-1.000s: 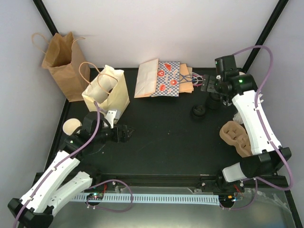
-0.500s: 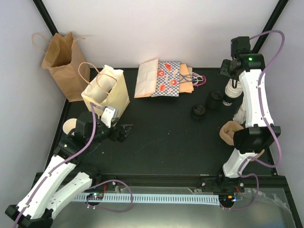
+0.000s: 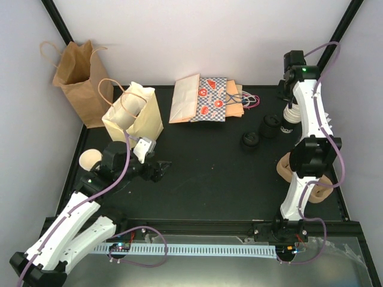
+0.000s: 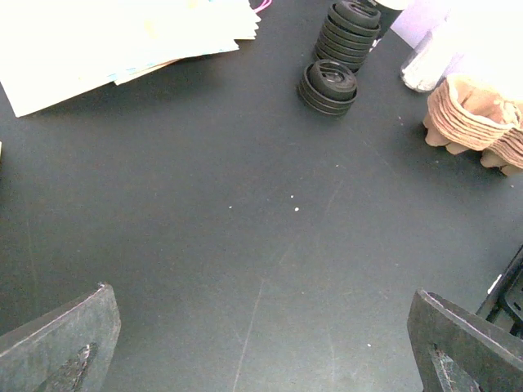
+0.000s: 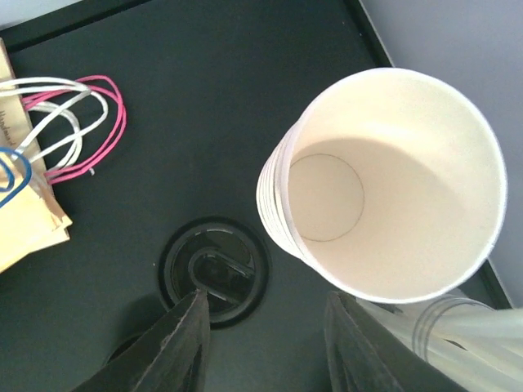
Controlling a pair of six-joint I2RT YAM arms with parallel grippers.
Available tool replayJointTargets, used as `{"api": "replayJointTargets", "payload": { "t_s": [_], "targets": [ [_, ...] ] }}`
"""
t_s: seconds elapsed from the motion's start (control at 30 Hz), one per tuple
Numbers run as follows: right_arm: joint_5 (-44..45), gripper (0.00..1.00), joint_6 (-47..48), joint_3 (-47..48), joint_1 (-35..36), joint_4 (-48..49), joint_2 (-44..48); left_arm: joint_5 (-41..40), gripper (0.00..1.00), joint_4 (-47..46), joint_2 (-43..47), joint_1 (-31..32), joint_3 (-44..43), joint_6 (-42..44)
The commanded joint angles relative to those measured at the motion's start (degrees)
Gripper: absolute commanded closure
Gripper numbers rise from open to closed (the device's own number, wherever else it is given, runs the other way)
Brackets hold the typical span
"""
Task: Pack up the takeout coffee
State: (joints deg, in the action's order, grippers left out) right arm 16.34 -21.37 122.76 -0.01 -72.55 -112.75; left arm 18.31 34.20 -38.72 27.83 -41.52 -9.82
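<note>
A stack of white paper cups (image 5: pixel 392 188), the takeout coffee, stands in the back right corner (image 3: pixel 291 115), its top cup open and empty. My right gripper (image 5: pixel 265 347) hangs just above and beside it. Its jaws are partly closed with nothing between them, and the right finger (image 5: pixel 368 351) sits near the cup rim. My right gripper (image 3: pixel 290 98) points down from the raised arm. A single pale cup (image 3: pixel 90 159) stands at the left edge. My left gripper (image 4: pixel 261 359) is wide open over bare table, near the cream handled bag (image 3: pixel 134 116).
Black lids (image 5: pixel 214 269) lie beside the cup stack, in two piles (image 3: pixel 269 127) (image 3: pixel 250 141). Brown pulp carriers (image 3: pixel 292 167) sit at the right, under the right arm. Flat paper bags (image 3: pixel 206 98) lie at the back. A brown bag (image 3: pixel 78 81) stands back left. A clear wrapper (image 5: pixel 458 335) lies by the cups.
The right arm has swung into the back right corner over the cup stack, and its jaws have narrowed. The left gripper has shifted slightly and stays open.
</note>
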Motion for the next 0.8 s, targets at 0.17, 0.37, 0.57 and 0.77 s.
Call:
{"api": "replayJointTargets", "payload": {
  "t_s": [0.17, 0.37, 0.57, 0.77],
  "targets": [
    [6.36, 0.64, -0.05, 6.06, -0.15, 1.13, -5.72, 1.21, 0.01, -2.67, 0.61, 0.11, 0.64, 1.17],
    [8.63, 0.64, 2.03, 6.12, -0.16, 1.62, -6.88, 1.2, 0.01, -2.9, 1.1, 0.09, 0.82, 1.3],
    [8.47, 0.71, 2.21, 6.31, -0.15, 2.11, -8.33, 0.6, 0.01, -2.76, 0.41, 0.1, 0.85, 1.34],
    [9.35, 0.76, 2.75, 7.54, -0.28, 2.56, -8.54, 0.37, 0.01, -2.69, 0.48, 0.19, 0.93, 1.3]
  ]
}}
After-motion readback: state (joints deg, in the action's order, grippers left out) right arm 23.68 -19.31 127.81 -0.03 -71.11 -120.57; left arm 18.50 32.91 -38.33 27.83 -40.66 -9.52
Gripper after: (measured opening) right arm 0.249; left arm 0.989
